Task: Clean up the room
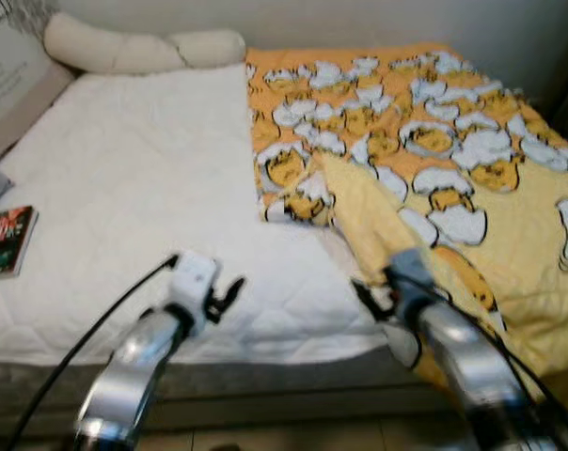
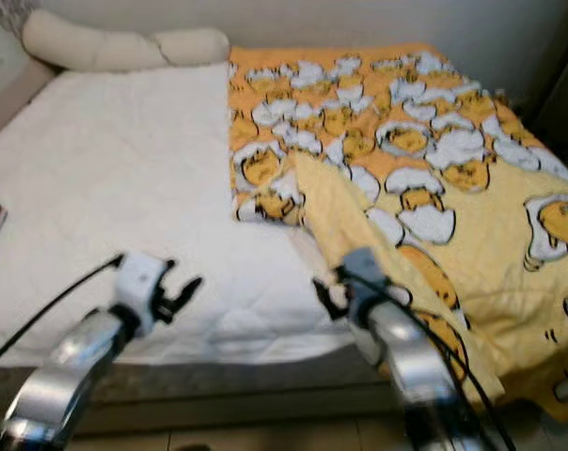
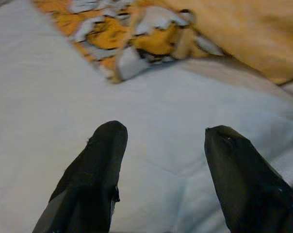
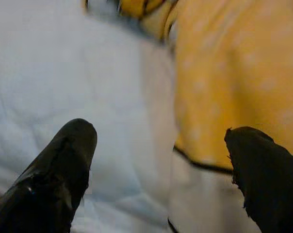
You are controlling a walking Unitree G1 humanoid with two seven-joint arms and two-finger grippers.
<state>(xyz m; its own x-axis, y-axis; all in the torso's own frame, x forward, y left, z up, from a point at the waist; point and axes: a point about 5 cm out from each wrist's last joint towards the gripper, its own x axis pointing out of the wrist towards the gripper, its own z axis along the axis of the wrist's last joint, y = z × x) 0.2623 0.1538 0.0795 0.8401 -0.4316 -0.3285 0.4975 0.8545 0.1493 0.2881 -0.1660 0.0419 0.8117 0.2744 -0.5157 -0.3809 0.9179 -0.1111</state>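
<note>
A yellow and orange blanket (image 1: 434,160) with a cartoon egg print covers the right half of the bed, its near corner folded back to show a pale yellow underside (image 1: 378,216). The bare white mattress pad (image 1: 143,188) takes up the left half. My left gripper (image 1: 226,293) hovers open over the white pad near the bed's front edge, nothing between its fingers (image 3: 95,165). My right gripper (image 1: 369,289) stands open at the folded blanket edge (image 4: 224,97), one finger over the white pad and the other over the yellow cloth.
A long cream bolster pillow (image 1: 134,49) lies along the head of the bed by the wall. A small book with a dark red cover (image 1: 4,242) rests at the left edge of the mattress. The bed's front edge (image 1: 265,376) is just under my arms.
</note>
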